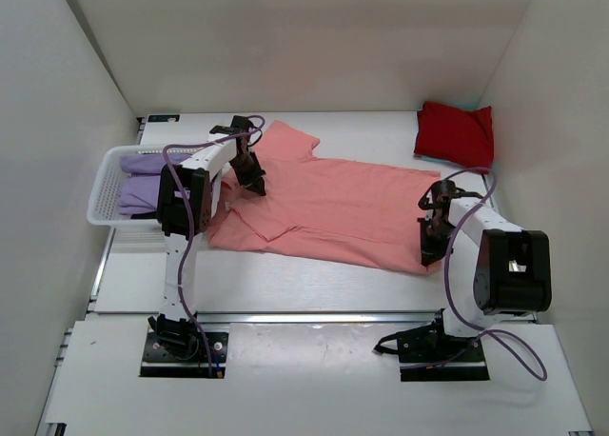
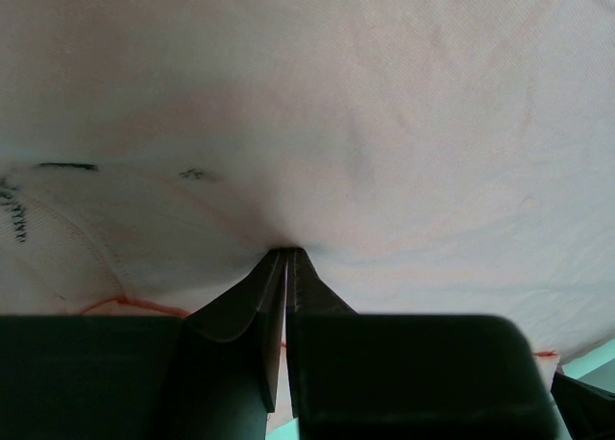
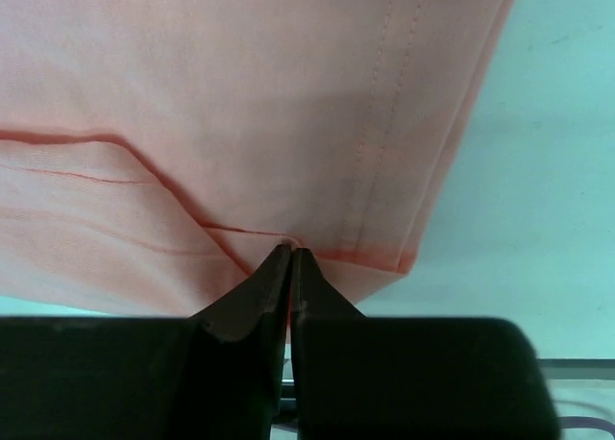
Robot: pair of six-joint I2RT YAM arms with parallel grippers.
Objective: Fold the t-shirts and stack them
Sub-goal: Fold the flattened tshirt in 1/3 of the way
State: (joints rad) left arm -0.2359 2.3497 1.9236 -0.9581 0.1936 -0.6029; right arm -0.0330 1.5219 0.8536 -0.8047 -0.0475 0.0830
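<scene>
The salmon-pink t-shirt [image 1: 333,208] lies spread across the middle of the table, collar end to the left. My left gripper [image 1: 252,181] is shut on the cloth near the collar; the left wrist view shows its tips [image 2: 288,251] pinching pale fabric [image 2: 384,104]. My right gripper [image 1: 430,246] is shut on the shirt's hem at the right; the right wrist view shows its tips [image 3: 290,250] pinching the hem corner [image 3: 288,104]. A folded red t-shirt [image 1: 457,133] lies at the back right. Lavender-purple t-shirts [image 1: 143,184] lie in the basket.
A white plastic lattice basket [image 1: 103,193] stands at the left edge of the table. White walls close in the left, right and back sides. Purple cables loop off both arms.
</scene>
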